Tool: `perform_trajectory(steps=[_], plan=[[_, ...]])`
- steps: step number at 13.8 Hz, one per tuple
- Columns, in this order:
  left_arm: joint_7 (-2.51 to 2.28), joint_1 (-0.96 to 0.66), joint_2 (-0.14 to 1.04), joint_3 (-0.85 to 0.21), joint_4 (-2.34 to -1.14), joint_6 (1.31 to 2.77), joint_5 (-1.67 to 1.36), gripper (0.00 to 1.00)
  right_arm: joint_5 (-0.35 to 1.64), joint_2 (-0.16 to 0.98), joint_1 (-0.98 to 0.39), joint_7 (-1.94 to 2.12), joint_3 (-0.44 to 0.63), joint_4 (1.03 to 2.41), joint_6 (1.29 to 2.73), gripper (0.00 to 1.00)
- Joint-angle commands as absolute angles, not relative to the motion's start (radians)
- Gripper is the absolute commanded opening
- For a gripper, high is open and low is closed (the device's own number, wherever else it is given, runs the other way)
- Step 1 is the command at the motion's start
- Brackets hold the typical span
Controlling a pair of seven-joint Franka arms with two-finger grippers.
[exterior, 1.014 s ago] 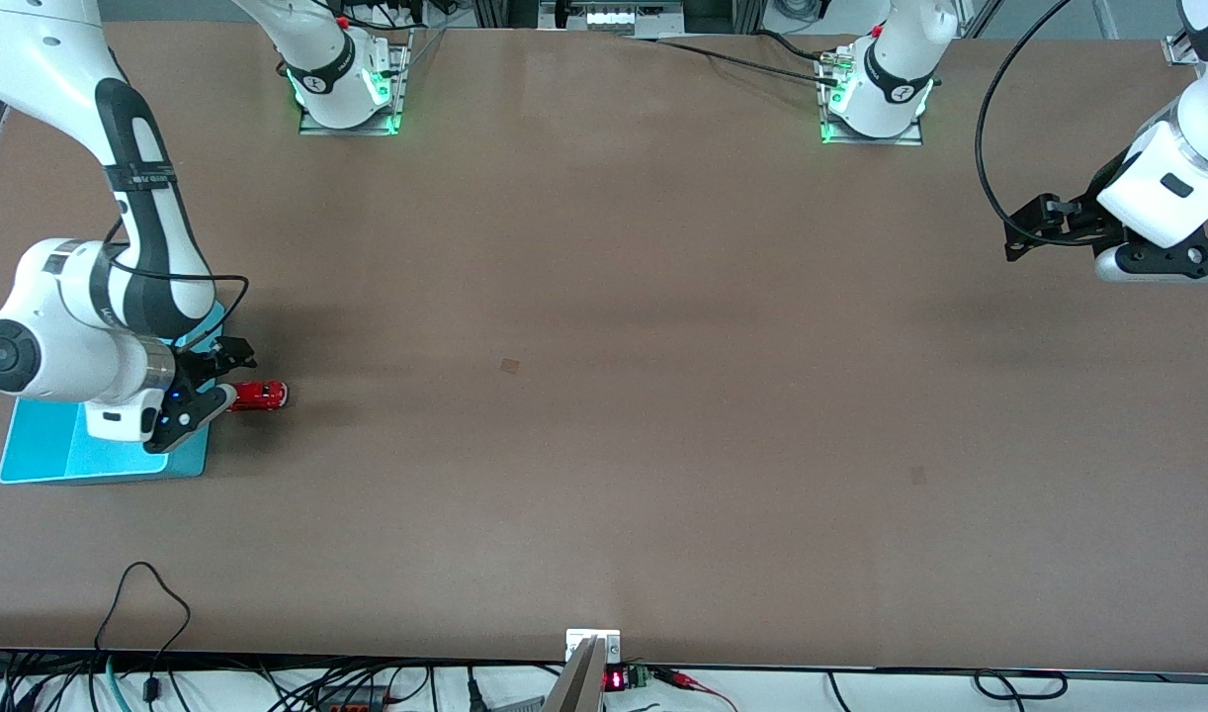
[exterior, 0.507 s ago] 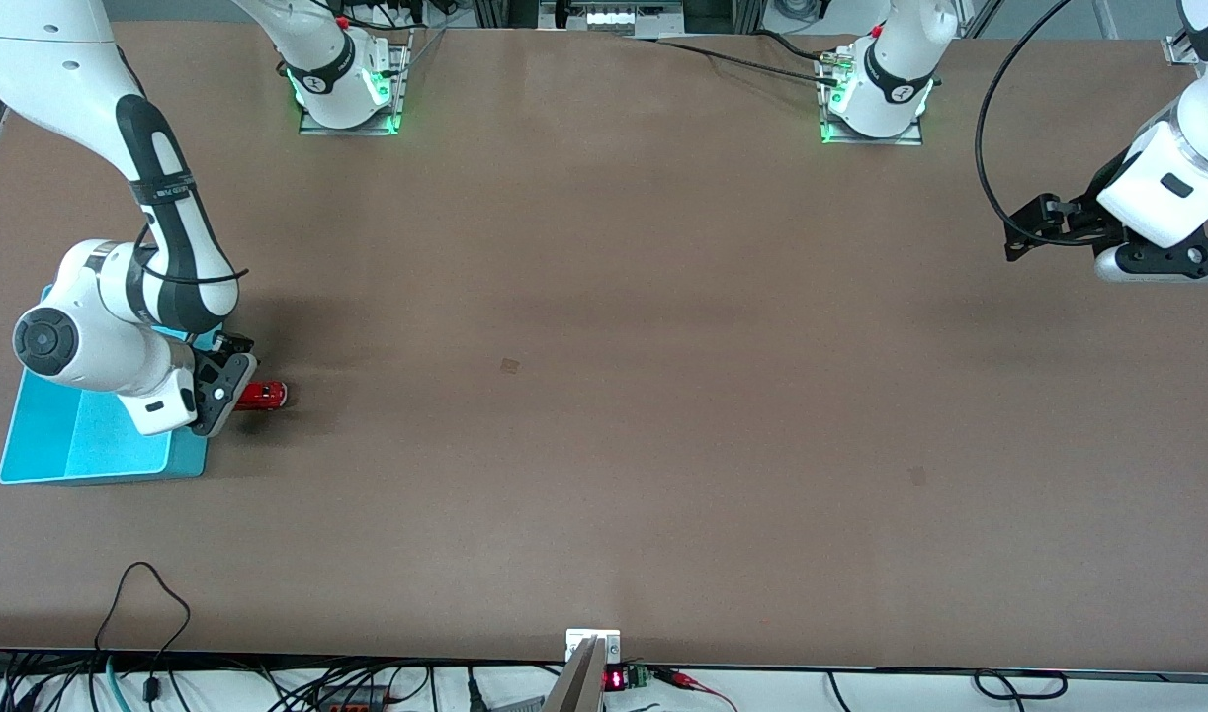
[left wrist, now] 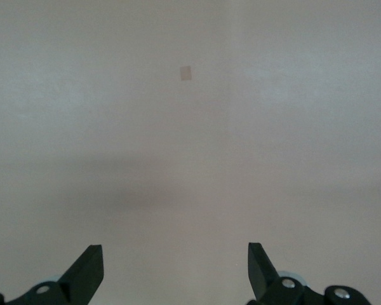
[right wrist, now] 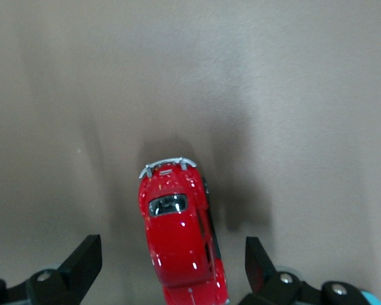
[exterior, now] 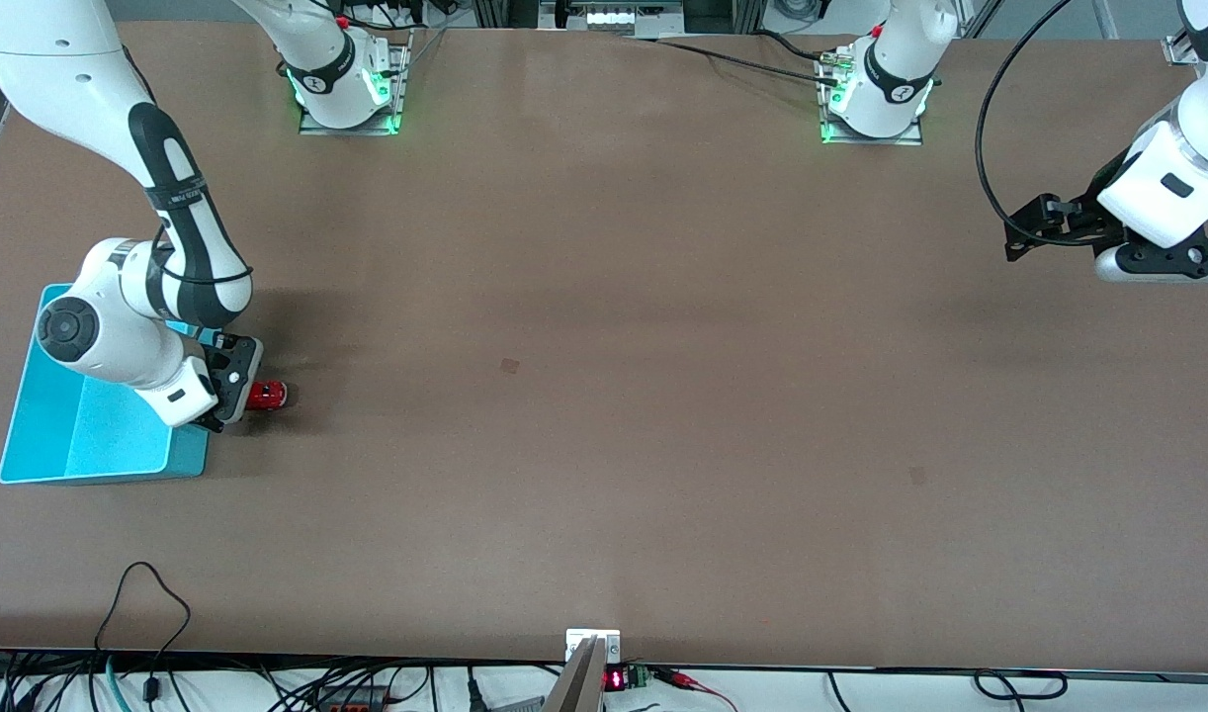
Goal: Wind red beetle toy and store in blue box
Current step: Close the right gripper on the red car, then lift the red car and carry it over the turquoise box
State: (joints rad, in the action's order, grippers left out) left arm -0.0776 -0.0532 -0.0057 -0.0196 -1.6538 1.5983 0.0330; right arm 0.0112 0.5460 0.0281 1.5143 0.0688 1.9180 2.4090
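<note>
The red beetle toy (exterior: 268, 395) stands on the brown table just beside the blue box (exterior: 31, 447), at the right arm's end. In the right wrist view the toy (right wrist: 178, 235) lies between my right gripper's (right wrist: 171, 267) open fingers, touching neither. In the front view my right gripper (exterior: 230, 388) hangs over the toy's end nearest the box and hides part of it. My left gripper (left wrist: 176, 267) is open and empty, waiting over bare table at the left arm's end (exterior: 1054, 235).
The right arm's elbow and wrist (exterior: 120, 331) hang over the box's corner nearest the toy. A black cable (exterior: 990, 148) loops by the left arm. The arm bases (exterior: 347, 94) stand along the table edge farthest from the front camera.
My right gripper has come down at the toy, turned, and now straddles the toy's end. The toy and the left arm have not moved.
</note>
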Motion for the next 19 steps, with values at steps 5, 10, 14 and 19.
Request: perform_trajectory(steps=[5,10,14,19], plan=[[-0.080,-0.057,-0.015,-0.011,-1.655,1.588,0.011,1.00,0.000,0.568,0.046,1.565,0.060,1.936,2.451,0.95],[-0.081,-0.057,-0.015,-0.011,-1.655,1.588,0.011,1.00,0.012,0.565,0.034,1.563,0.060,1.928,2.457,0.29],[-0.081,-0.057,-0.014,-0.011,-1.655,1.589,0.011,1.00,0.026,0.545,0.029,1.554,0.054,1.884,2.454,0.14],[-0.083,-0.058,-0.015,-0.012,-1.655,1.589,0.011,1.00,0.279,0.503,0.022,1.496,0.055,1.775,2.453,0.14]])
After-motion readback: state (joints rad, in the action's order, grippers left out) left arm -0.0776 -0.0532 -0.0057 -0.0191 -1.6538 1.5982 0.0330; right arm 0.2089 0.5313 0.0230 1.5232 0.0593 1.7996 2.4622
